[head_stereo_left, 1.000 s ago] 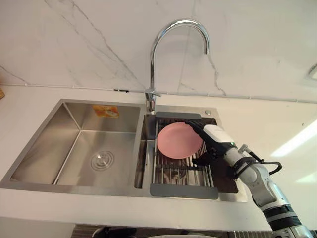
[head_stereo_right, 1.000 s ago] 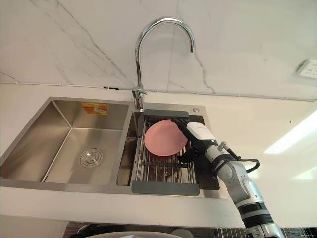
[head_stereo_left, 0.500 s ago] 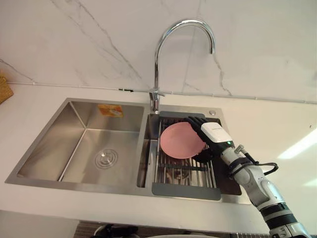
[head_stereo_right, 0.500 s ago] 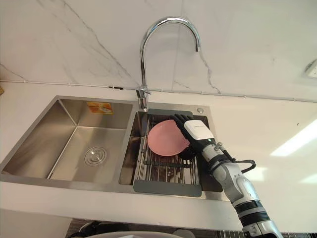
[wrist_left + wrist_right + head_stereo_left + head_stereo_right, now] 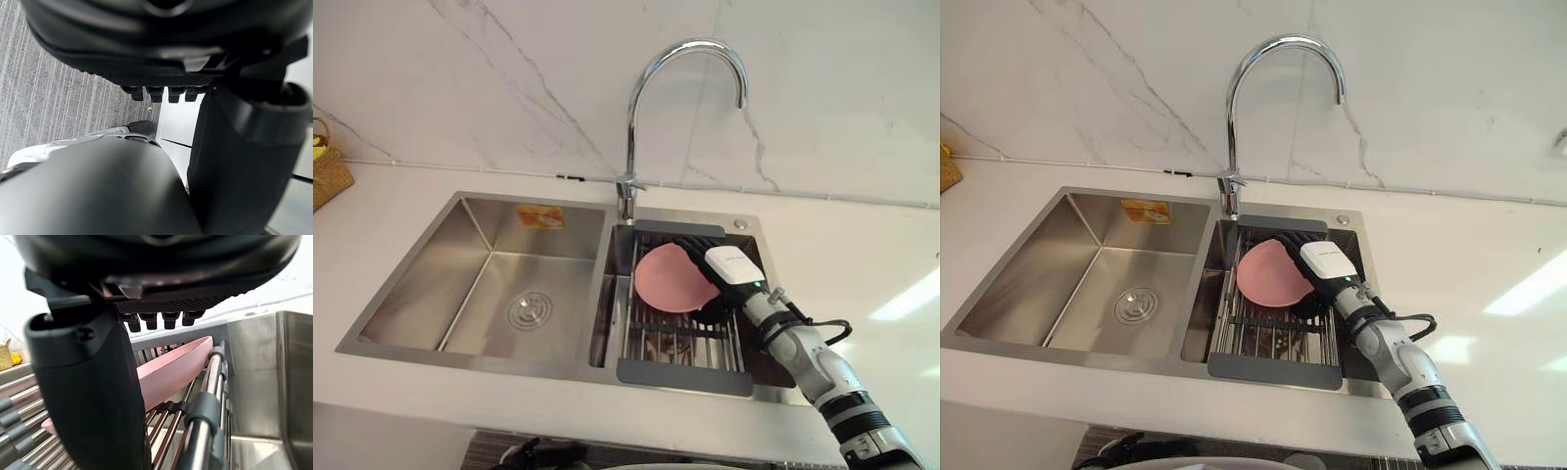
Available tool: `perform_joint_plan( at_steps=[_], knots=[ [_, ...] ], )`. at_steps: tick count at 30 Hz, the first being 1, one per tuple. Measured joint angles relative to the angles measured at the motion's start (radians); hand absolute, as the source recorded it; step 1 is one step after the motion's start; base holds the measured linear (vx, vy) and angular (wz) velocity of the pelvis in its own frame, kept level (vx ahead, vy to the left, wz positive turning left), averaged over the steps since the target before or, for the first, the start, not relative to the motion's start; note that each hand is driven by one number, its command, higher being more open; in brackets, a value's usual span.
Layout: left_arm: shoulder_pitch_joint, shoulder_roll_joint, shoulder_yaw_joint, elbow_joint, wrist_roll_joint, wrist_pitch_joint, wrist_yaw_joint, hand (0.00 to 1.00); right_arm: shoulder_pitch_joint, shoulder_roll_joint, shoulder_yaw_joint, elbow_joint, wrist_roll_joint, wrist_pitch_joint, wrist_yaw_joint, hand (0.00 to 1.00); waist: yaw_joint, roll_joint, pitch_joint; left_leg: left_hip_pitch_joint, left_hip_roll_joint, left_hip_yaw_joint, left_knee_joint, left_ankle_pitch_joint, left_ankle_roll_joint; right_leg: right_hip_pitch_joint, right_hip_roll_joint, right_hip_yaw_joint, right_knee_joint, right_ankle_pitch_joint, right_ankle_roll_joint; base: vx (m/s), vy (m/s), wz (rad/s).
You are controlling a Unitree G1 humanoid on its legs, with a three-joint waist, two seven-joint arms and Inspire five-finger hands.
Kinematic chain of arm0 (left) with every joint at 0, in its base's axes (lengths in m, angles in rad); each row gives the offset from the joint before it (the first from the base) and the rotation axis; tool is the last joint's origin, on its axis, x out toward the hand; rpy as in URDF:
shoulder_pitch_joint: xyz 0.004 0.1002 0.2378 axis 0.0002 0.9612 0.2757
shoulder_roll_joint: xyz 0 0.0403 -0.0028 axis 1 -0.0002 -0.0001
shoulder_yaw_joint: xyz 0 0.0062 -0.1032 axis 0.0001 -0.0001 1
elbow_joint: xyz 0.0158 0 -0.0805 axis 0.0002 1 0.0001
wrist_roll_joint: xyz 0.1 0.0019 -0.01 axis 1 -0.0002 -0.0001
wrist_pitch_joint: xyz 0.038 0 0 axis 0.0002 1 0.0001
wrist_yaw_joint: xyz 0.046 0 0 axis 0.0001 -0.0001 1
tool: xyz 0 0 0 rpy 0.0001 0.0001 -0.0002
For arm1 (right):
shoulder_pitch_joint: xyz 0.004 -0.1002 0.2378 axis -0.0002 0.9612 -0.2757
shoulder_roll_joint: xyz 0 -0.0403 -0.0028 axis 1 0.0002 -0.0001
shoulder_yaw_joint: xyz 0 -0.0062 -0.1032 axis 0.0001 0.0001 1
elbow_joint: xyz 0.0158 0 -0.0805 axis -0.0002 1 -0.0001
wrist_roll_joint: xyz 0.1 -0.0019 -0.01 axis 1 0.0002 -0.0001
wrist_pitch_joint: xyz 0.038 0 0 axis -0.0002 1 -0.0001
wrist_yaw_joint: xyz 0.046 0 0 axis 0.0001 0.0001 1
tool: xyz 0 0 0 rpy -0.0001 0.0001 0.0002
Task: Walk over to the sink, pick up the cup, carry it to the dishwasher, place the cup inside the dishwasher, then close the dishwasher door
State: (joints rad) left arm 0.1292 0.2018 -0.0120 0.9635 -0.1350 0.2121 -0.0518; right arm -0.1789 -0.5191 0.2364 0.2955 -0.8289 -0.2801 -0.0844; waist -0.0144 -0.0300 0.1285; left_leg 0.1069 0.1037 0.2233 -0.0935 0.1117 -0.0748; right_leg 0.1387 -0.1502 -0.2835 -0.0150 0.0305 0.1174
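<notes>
No cup shows. A shallow pink dish (image 5: 672, 279) leans tilted on the metal rack (image 5: 677, 339) in the sink's right basin. My right hand (image 5: 732, 266), with a white cover on its back, is at the dish's right edge. Its straight fingers (image 5: 691, 241) reach behind the dish and its thumb (image 5: 711, 312) sits in front and below. In the right wrist view the pink dish (image 5: 172, 368) runs between the thumb (image 5: 93, 396) and the fingertips (image 5: 161, 321); I see no firm grip. My left hand (image 5: 161, 39) hangs over grey floor, fingers relaxed, holding nothing.
The steel sink (image 5: 460, 354) has a bare left basin (image 5: 514, 294) with a drain. A tall curved faucet (image 5: 634, 117) rises behind the divider. White counter surrounds the sink, marble wall behind. A wicker basket (image 5: 327, 166) stands at the far left.
The camera has shifted, so the sink sits differently in view. My right hand has sunk lower and closer onto the dish's right edge, and the dish now looks more tilted.
</notes>
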Motion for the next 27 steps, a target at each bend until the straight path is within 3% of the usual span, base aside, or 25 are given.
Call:
perform_joint_plan(
  at_steps=[4,12,14,19,27],
  knots=[
    [-0.003,0.005,-0.018,0.000,0.000,0.000,0.000,1.00,0.000,0.001,0.010,0.023,-0.045,-0.015,-0.075,0.00,0.000,0.000,0.000,-0.003,0.000,-0.007,0.000,-0.001,0.002,0.000,0.000,-0.005,0.000,-0.002,-0.001,-0.02,0.003,0.03],
    [-0.003,0.005,-0.018,-0.011,0.001,-0.001,0.000,1.00,0.001,0.001,0.033,0.067,-0.196,-0.104,-0.298,0.00,0.003,-0.001,0.001,-0.014,0.000,-0.022,0.000,0.000,0.002,-0.001,0.001,-0.017,-0.001,-0.002,0.001,0.01,-0.004,0.05],
    [-0.002,0.006,-0.018,-0.015,0.007,-0.001,0.000,1.00,0.003,0.001,0.037,0.067,-0.221,-0.153,-0.363,0.00,0.003,-0.001,0.001,-0.016,-0.001,-0.023,0.000,0.002,0.000,-0.002,0.001,-0.018,-0.001,0.002,-0.003,0.04,-0.007,0.02],
    [-0.003,0.004,-0.018,-0.016,0.017,-0.002,0.000,1.00,0.004,0.001,0.037,0.027,-0.240,-0.216,-0.433,0.00,0.006,0.000,0.001,-0.016,0.000,-0.022,0.000,0.004,0.003,-0.002,0.002,-0.018,-0.001,0.002,-0.003,0.03,-0.006,0.00],
    [-0.006,-0.001,-0.018,-0.017,0.017,-0.011,0.000,1.00,0.004,0.011,0.037,-0.009,-0.273,-0.235,-0.467,0.00,0.028,0.003,0.003,-0.015,-0.002,-0.023,0.000,0.001,0.001,-0.001,0.000,-0.019,-0.001,0.001,-0.003,0.00,0.000,0.00]
  ],
)
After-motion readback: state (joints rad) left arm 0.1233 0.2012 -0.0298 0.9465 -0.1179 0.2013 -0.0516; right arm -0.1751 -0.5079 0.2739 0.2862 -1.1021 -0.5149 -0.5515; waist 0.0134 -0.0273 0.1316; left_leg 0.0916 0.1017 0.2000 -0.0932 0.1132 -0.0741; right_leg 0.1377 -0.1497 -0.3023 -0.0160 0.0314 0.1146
